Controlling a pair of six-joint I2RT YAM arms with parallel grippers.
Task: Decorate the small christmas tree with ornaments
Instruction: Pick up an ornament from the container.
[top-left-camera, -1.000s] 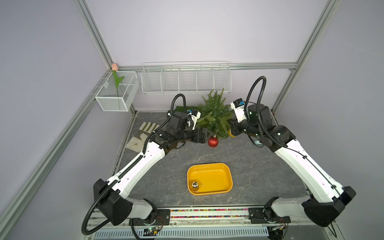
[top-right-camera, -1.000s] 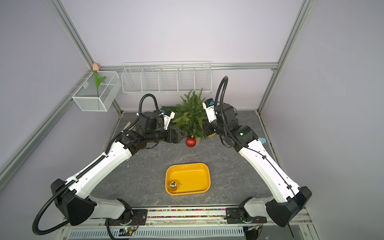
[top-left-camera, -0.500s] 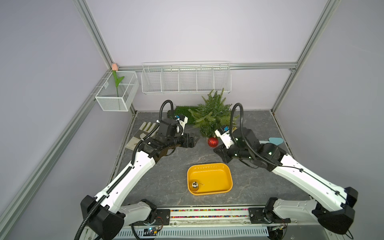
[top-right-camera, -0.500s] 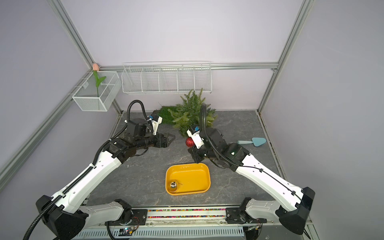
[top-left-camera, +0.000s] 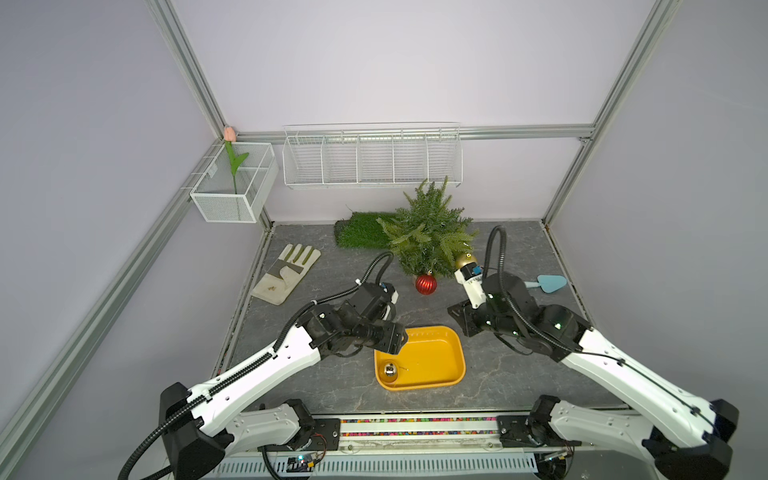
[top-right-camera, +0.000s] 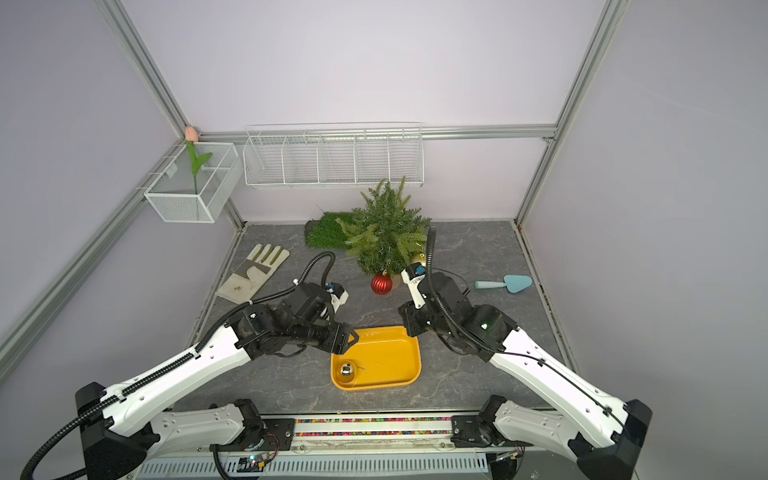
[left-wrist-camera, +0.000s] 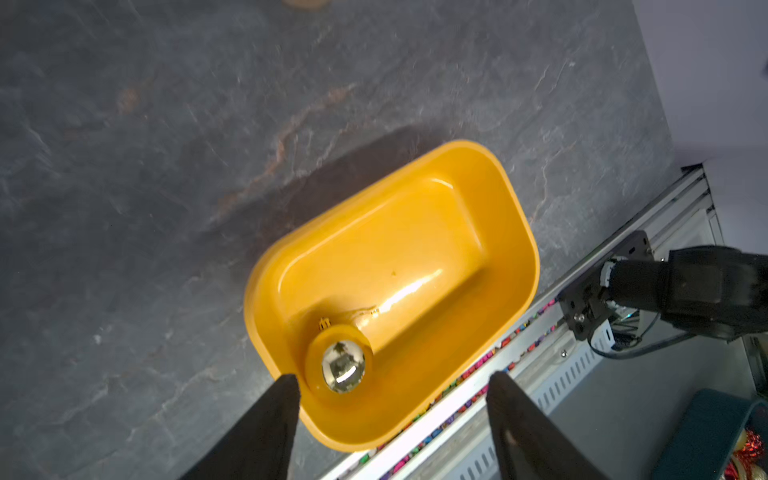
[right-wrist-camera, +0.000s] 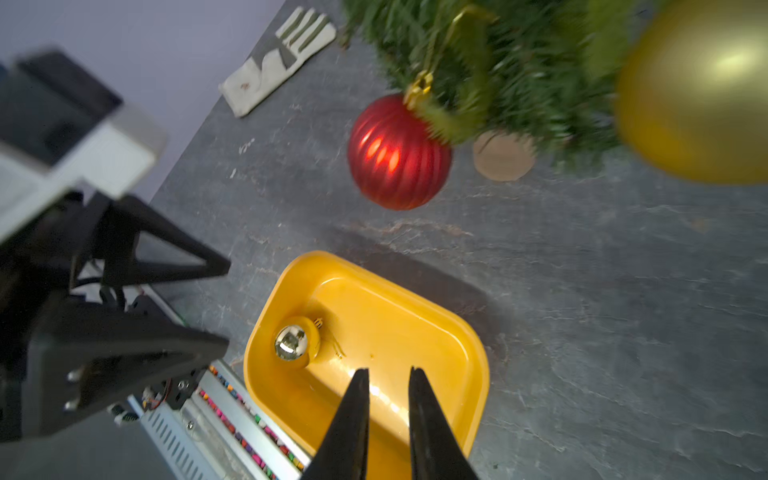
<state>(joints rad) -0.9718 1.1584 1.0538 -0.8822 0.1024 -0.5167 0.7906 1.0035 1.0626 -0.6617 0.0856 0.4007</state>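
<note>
Progress: two of three hung on the small christmas tree (top-left-camera: 428, 232), one waiting in the yellow tray (top-left-camera: 462, 357).

The tree stands at the far middle of the table, close to the back wall. The red ornament (top-left-camera: 426, 284) hangs from a low branch on its near side, and the gold ornament (top-left-camera: 464, 261) hangs from a low branch on its right. The silver ornament (top-left-camera: 390, 371) lies in the near left corner of the tray, well apart from the tree on the near side, so by my judgement only this one is left to hang. The left gripper (left-wrist-camera: 391, 377) hovers over that corner, jaws spread wide and empty, seemingly lining up on the ball. The right gripper (right-wrist-camera: 388, 370) hangs by the tray's far right corner, jaws narrowly parted, holding nothing.
</note>
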